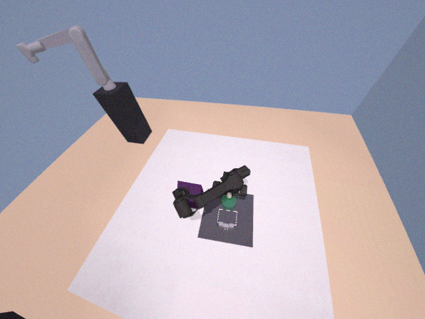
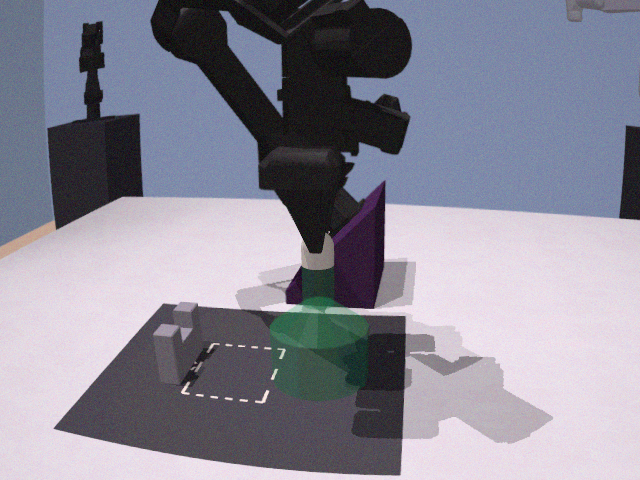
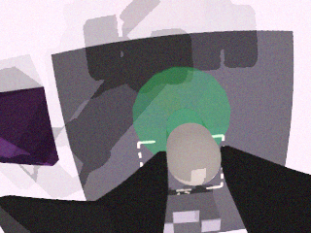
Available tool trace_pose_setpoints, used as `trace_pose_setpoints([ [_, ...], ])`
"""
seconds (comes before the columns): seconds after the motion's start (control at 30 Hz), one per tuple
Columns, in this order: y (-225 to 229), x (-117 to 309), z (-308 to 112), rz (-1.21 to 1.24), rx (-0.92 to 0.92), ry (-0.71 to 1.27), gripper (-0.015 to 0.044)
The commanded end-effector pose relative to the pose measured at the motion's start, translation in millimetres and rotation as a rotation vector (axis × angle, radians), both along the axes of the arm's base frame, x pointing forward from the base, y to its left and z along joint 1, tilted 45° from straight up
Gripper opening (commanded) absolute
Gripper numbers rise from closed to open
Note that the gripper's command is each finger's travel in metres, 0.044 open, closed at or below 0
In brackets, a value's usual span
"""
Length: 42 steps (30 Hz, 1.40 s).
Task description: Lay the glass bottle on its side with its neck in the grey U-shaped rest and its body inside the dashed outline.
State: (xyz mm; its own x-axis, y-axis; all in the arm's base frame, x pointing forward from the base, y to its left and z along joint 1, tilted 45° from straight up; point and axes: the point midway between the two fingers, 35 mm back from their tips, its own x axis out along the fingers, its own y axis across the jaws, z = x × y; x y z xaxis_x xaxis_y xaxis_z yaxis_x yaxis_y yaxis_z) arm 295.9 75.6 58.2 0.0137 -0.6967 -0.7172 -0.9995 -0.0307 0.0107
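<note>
Glass bottle (image 1: 228,201) (image 2: 319,356) (image 3: 182,97) upright on the dark mat (image 1: 240,236) (image 2: 222,434) (image 3: 262,97), pale cap clamped by the gripper (image 2: 316,248) (image 3: 193,155), fingers partly closed on either side; dashed outline (image 1: 237,217) (image 2: 224,398) (image 3: 223,177) just beside the bottle's base; grey U-shaped rest (image 1: 226,225) (image 2: 168,356) (image 3: 186,216) at the outline's far end from the bottle; purple wedge-like block (image 1: 189,187) (image 2: 361,258) (image 3: 24,126) off the mat, near its edge.

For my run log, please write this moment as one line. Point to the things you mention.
gripper (image 2: 316,248) (image 3: 193,155): fingers shut on bottle's pale top | glass bottle (image 1: 229,201) (image 2: 319,356) (image 3: 181,97): upright, beside dashed outline (image 1: 217,216) (image 2: 248,400) (image 3: 223,170) | grey rest (image 1: 226,225) (image 2: 168,356) (image 3: 186,216): unoccupied
</note>
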Motion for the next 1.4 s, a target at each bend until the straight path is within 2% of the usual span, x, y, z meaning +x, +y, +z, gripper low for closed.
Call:
trace_pose_setpoints([
  [0.0, -4.6, 0.1, 8.0, 0.001, -0.004, 0.000, 0.0117],
  [1.37, -25.4, 2.2, 35.6, -0.014, 0.061, 0.022, 0.0117],
])
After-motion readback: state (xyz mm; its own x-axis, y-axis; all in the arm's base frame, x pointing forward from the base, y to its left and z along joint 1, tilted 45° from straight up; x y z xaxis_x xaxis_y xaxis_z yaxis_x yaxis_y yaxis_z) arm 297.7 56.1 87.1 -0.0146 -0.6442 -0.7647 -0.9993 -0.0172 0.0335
